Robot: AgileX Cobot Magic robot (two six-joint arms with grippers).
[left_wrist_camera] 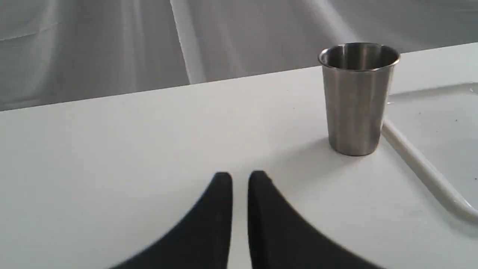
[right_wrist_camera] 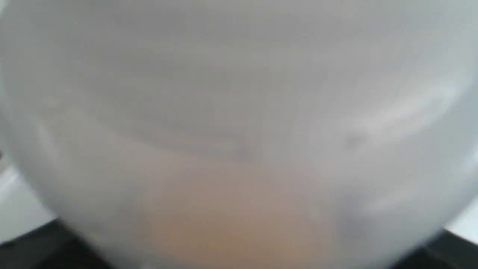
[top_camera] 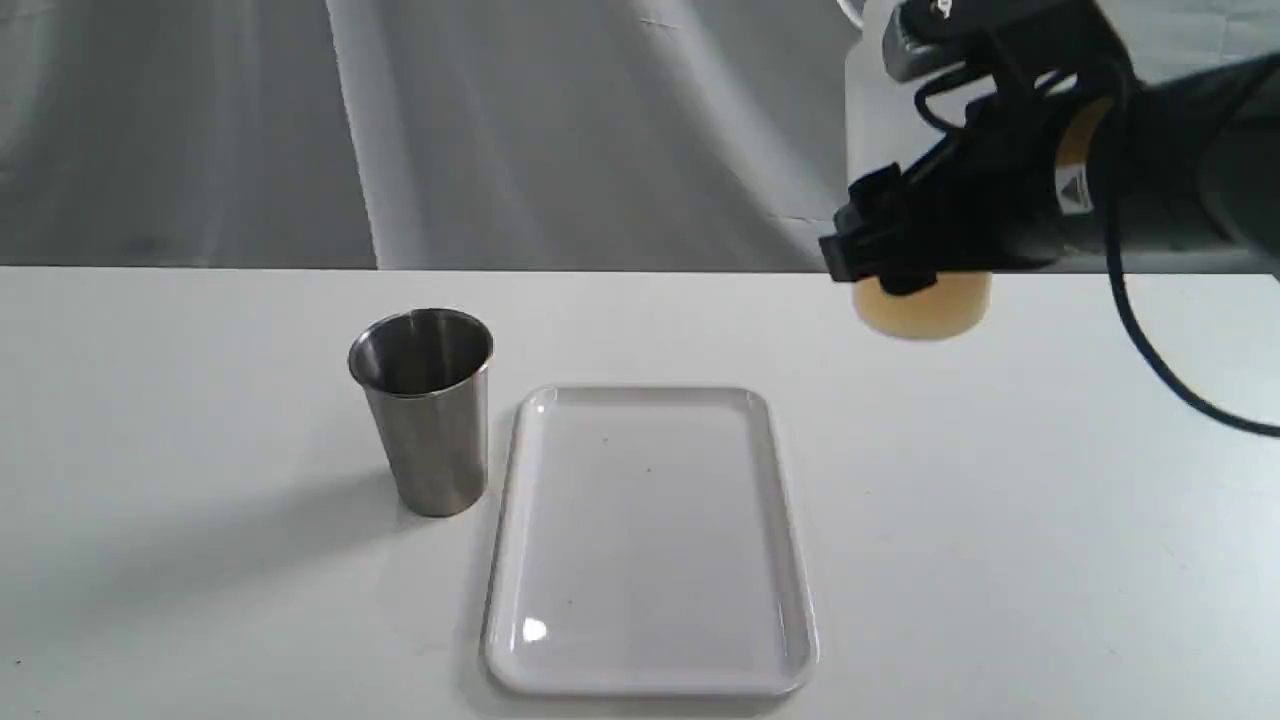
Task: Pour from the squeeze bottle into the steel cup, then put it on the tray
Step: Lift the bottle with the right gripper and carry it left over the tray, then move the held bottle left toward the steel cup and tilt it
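The squeeze bottle (top_camera: 925,305) hangs upright in the air over the table's far right, amber liquid showing in its base. My right gripper (top_camera: 915,255) is shut on its body. In the right wrist view the bottle (right_wrist_camera: 239,130) fills the frame, blurred, with dark fingers (right_wrist_camera: 37,246) at its sides; its nozzle is out of view. The steel cup (top_camera: 430,420) stands upright left of the white tray (top_camera: 500,560), almost touching the rim. My left gripper (left_wrist_camera: 239,179) is shut and holds nothing, well above the table, short of the cup (left_wrist_camera: 356,104) and the tray (left_wrist_camera: 418,164).
A white table (top_camera: 1000,560) carries everything, with its back edge running behind the cup. A grey cloth backdrop (top_camera: 500,130) hangs behind it. A black cable (top_camera: 1150,340) droops from the right arm above the table's right side.
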